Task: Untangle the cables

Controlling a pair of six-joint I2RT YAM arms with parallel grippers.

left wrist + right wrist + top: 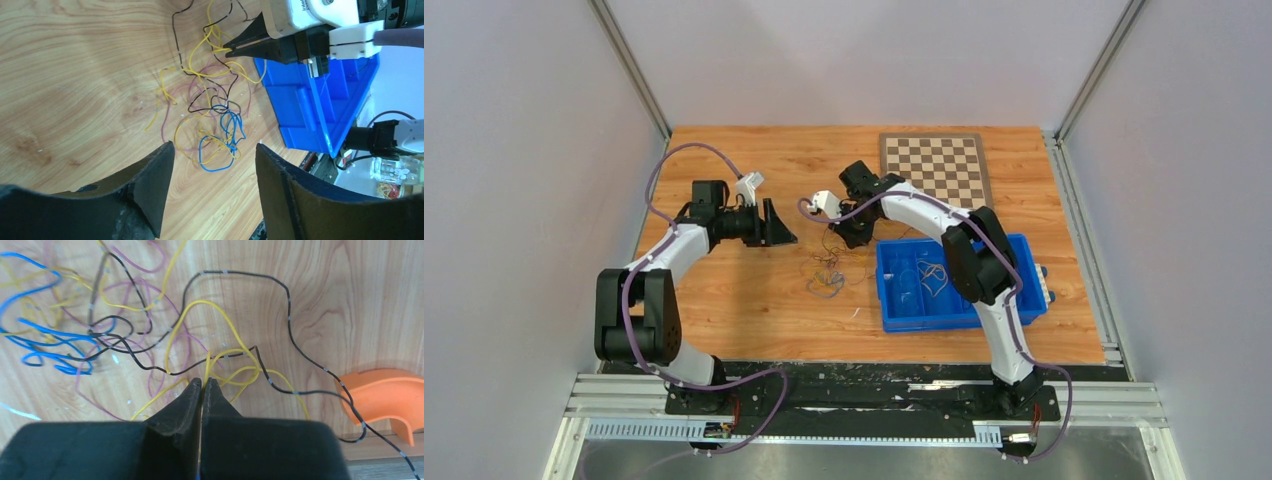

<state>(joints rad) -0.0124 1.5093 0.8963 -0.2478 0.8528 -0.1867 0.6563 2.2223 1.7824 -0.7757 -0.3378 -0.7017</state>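
The cables lie in a loose tangle [827, 272] on the wooden table between the arms. The left wrist view shows yellow, black, purple and blue strands [210, 115] crossing one another. My right gripper [202, 382] is shut on a yellow cable [225, 330] at the tangle's edge, next to the blue bin; it also shows in the top view [849, 238] and the left wrist view [227, 47]. A black cable [287, 315] loops over the yellow one, and a blue cable [45, 347] lies to the left. My left gripper [215, 147] is open and empty, above the table to the left of the tangle [782, 228].
A blue bin [954, 318] holding a few loose wires stands right of the tangle, under the right arm. A checkerboard [934, 165] lies at the back right. An orange curved piece [385, 395] sits close to the right gripper.
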